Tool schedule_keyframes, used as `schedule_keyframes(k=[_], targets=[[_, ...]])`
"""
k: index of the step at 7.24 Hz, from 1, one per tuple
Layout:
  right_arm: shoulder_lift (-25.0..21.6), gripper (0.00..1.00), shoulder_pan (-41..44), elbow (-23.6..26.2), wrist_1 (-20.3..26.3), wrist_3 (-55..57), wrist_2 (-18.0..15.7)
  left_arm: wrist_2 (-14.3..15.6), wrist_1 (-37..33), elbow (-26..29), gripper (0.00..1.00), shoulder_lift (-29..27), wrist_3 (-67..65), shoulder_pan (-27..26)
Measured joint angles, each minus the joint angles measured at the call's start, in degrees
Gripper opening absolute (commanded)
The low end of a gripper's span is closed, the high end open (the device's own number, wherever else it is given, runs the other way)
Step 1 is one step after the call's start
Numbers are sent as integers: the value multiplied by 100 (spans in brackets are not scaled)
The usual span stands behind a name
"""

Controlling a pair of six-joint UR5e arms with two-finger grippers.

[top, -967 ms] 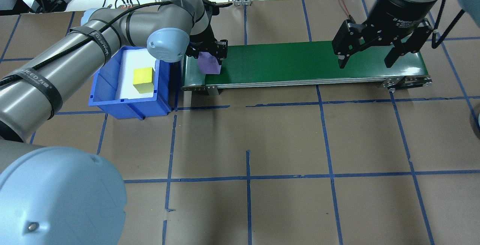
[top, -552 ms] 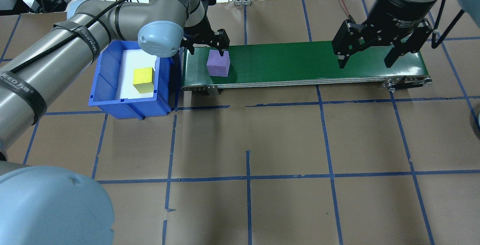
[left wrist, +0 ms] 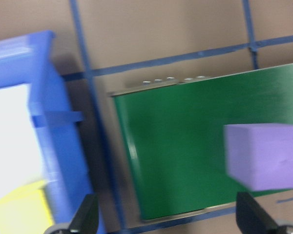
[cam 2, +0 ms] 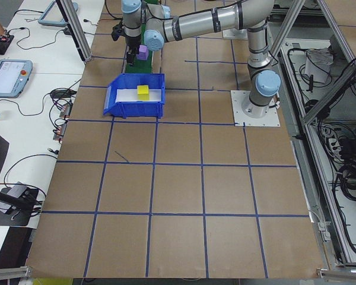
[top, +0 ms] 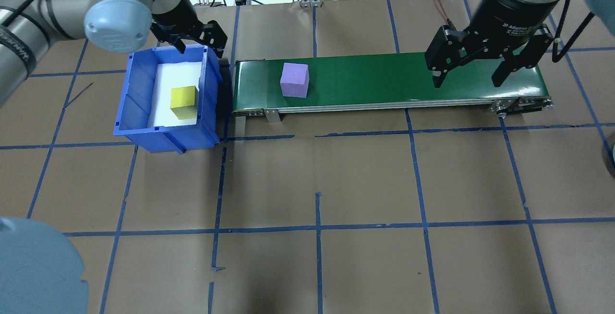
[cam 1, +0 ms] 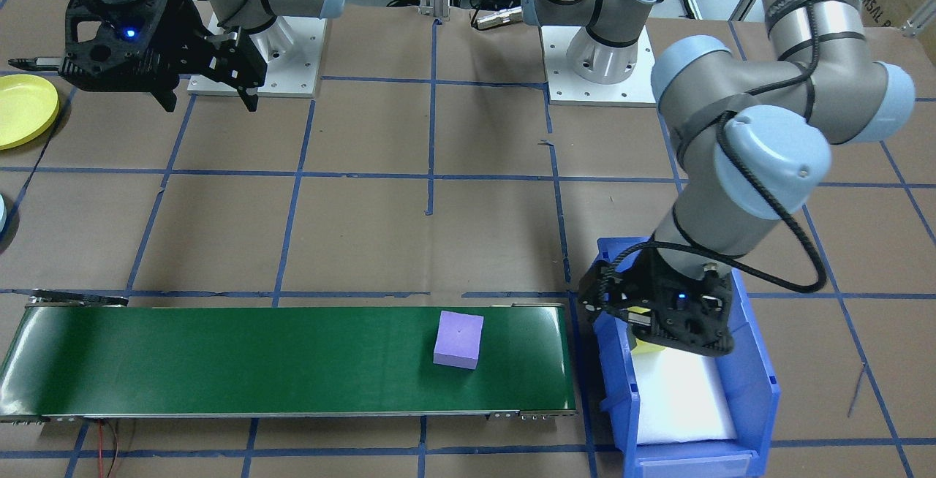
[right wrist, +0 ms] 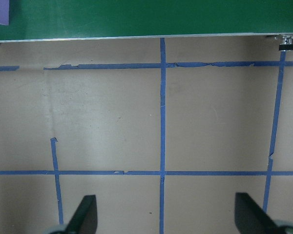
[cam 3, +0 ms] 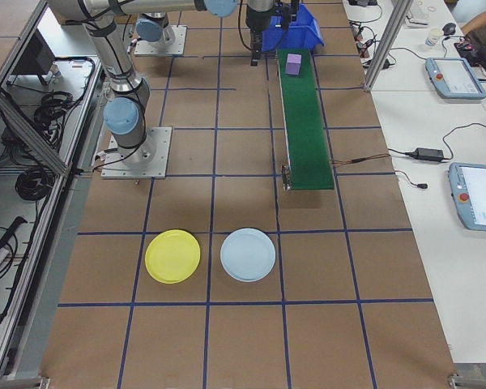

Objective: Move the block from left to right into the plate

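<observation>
The left gripper (top: pixel 198 40) hangs spread over the blue bin (top: pixel 210 81), apparently empty. The right gripper (top: pixel 470 71) gapes above the table beside the belt (top: pixel 384 78). One purple block (top: pixel 294 79), one yellow block (top: pixel 184 102), two plates.

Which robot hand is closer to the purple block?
The left. The left end effector hovers by the blue bin, beside the purple block; the right end effector waits over the table beside the belt.
</observation>
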Motion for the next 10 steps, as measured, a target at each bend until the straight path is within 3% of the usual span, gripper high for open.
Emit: schedule_keyframes(k=[3,5,10], targets=[[0,100,1,0,0,0,10,-20,-293,-328,97,95,2718,439],[0,100,4,0,0,0,20,212,17,-693,98,97,4171,492],[0,100,5,4,0,0,33,636,802,-1240,99,-17,5882,503]])
